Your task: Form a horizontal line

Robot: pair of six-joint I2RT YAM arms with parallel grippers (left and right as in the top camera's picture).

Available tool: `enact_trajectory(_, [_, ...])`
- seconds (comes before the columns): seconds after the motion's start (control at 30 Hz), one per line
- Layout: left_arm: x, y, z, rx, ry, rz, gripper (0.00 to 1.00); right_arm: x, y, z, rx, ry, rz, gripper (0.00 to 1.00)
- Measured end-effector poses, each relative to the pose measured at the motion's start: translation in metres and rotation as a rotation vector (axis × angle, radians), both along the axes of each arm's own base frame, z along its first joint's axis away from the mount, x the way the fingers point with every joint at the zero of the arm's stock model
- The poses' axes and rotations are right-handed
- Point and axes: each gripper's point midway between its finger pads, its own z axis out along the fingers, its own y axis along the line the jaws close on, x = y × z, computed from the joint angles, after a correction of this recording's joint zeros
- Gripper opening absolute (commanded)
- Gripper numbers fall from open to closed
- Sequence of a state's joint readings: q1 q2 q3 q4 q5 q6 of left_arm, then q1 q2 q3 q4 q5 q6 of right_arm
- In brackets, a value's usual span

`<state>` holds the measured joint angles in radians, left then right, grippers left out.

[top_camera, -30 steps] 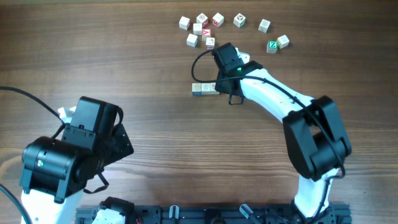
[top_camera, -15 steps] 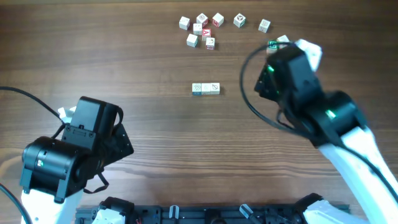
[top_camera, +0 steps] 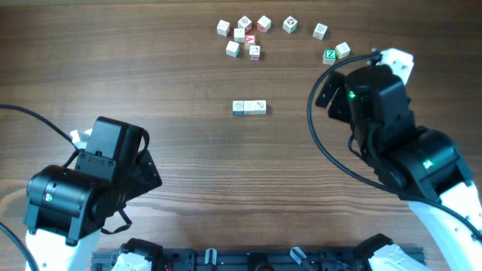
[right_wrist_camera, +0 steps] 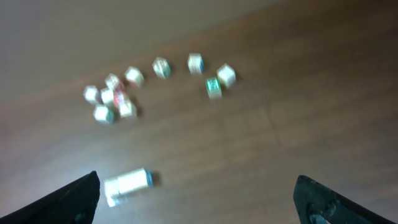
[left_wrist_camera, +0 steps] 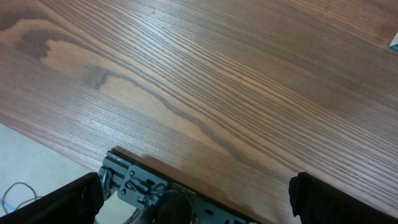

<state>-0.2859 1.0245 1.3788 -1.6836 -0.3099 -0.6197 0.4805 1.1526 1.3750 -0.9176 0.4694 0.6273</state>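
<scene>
Horizontal line [top_camera: 249, 108] apart from scattered cubes [top_camera: 239, 34]

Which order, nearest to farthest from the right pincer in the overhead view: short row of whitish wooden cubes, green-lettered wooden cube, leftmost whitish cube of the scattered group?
1. Green-lettered wooden cube, just beyond the right pincer.
2. Short row of whitish wooden cubes, at mid-table.
3. Leftmost whitish cube of the scattered group, at the scatter's far end.
</scene>
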Motion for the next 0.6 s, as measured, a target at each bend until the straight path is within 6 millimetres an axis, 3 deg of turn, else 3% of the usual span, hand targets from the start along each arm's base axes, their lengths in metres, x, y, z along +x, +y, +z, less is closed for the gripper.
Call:
enact_trajectory(0.13, [0.0,0.0,0.0,0.0,0.0,0.0,1.0,0.001,-0.025,0.044,0.064,-0.243,-0.019,1.0])
enact_trajectory(0.23, [0.0,0.0,0.0,0.0,0.0,0.0,1.0,-0.017,-0.056,0.053,0.105,-0.432,-0.044,1.0])
enact_trajectory(0.4, [0.0,0.0,0.0,0.0,0.0,0.0,1.0,-0.055,-0.076,0.037,0.126,-0.685,-0.026,1.0])
enact_trajectory(0.47, [0.0,0.0,0.0,0.001,0.003,0.0,1.0,-0.072,-0.081,0.023,0.132,-0.772,-0.027,1.0])
enact_trajectory(0.6, [0.0,0.0,-0.001,0.001,0.004,0.0,1.0,-0.087,-0.091,-0.012,0.189,-0.865,-0.068,1.0])
